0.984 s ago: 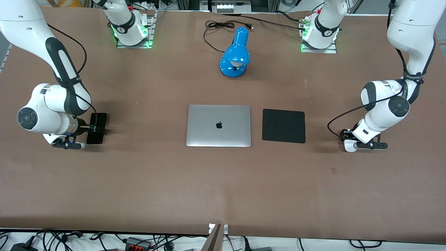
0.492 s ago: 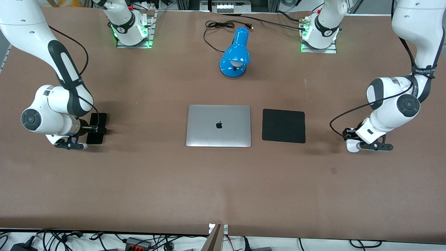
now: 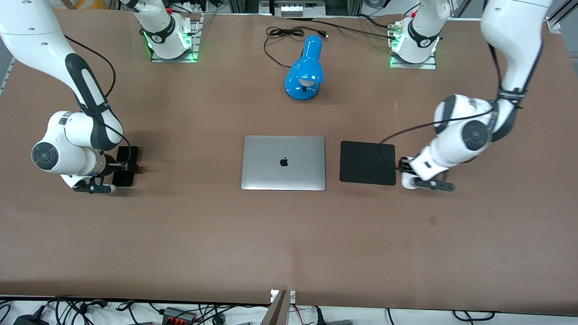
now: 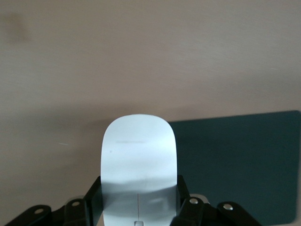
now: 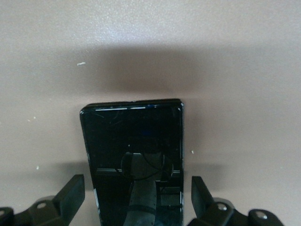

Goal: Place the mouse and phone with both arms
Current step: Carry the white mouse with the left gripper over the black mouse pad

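Left wrist view, left end effector [image 4: 138, 207] clamping smooth oval mouse [image 4: 139, 165], right end effector [image 5: 136, 197] spread around glossy phone [image 5: 133, 146]

1 mouse [image 4: 139, 162], 1 phone [image 5: 134, 155], 1 laptop [image 3: 283, 163], 1 mouse pad [image 3: 367, 163], 1 lamp [image 3: 305, 70], 4 arms [image 3: 86, 117]

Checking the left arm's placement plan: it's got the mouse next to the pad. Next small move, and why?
Probably carry the mouse a little farther toward the laptop, over the mouse pad. The left gripper is shut on it just off the pad's edge, at the left arm's end. The right gripper straddles the phone, fingers apart.
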Available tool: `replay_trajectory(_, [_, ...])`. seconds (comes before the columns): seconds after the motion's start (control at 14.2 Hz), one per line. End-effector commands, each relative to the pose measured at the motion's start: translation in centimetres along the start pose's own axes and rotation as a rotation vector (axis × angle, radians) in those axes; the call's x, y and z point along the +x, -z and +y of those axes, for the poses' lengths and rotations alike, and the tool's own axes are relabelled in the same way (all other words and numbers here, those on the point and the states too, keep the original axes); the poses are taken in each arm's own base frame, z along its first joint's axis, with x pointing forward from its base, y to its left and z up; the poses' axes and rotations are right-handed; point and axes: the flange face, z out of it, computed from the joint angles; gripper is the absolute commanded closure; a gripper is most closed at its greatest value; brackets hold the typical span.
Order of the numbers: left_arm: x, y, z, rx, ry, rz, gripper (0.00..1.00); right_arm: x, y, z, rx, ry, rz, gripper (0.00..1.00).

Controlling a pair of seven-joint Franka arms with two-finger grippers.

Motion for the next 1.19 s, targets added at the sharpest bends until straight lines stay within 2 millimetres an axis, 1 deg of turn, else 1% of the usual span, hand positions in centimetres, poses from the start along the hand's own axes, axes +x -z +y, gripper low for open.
replay_trajectory(0.0, [-1.2,-1.9,3.0,0.002,0.014,-0.007,0.69,-0.1,-0.3,-0.4,-0.013,0.007,0.000,0.00])
replay_trajectory(0.07, [-1.3,-3.1,3.8,-0.007,0.016,-0.005,0.69,-0.2,-0.3,-0.4,-0.013,0.007,-0.005,0.00])
replay_trajectory(0.14, [-1.6,-4.4,5.0,-0.016,0.018,-0.003,0.69,-0.3,-0.5,-0.5,-0.013,0.007,-0.018,0.00])
replay_trajectory(0.21, [-2.0,-5.7,5.6,-0.025,0.039,-0.003,0.69,-0.5,-0.5,-0.5,-0.013,0.006,-0.035,0.00])
replay_trajectory(0.35, [-2.2,-6.4,6.3,-0.031,0.062,0.003,0.67,-0.5,-0.5,-0.3,-0.012,0.004,-0.038,0.00])
replay_trajectory(0.42, [-2.3,-6.9,6.3,-0.031,0.062,-0.006,0.63,-0.5,-0.5,-0.3,-0.011,0.001,-0.038,0.00])
replay_trajectory(0.49, [-2.4,-7.5,6.4,-0.034,0.066,-0.015,0.52,-0.4,-0.4,-0.3,-0.012,0.004,-0.037,0.00])
replay_trajectory(0.56, [-2.4,-7.5,6.3,-0.035,0.072,-0.016,0.02,-0.4,-0.4,-0.2,-0.013,0.002,-0.035,0.00])
replay_trajectory(0.7, [-2.0,-6.6,6.3,-0.033,0.067,-0.002,0.00,-0.5,-0.6,0.1,-0.012,-0.002,-0.040,0.00])
replay_trajectory(0.77, [-1.7,-5.5,6.3,-0.028,0.064,0.011,0.00,-0.6,-0.6,0.2,-0.011,-0.003,-0.042,0.00])
replay_trajectory(0.84, [-1.4,-3.8,5.9,-0.014,0.067,0.014,0.00,-0.6,-0.6,0.3,-0.011,-0.006,-0.042,0.02])
replay_trajectory(0.91, [-0.7,-2.0,5.5,0.003,0.072,-0.005,0.00,-0.6,-0.6,0.3,-0.009,-0.007,-0.043,0.11])
replay_trajectory(1.05, [1.3,2.0,4.7,0.035,0.060,-0.064,0.00,-0.6,-0.7,0.3,-0.010,-0.006,-0.043,0.32])
replay_trajectory(1.12, [2.4,3.9,3.9,0.043,0.057,-0.084,0.00,-0.7,-0.7,0.3,-0.009,-0.007,-0.051,0.43])
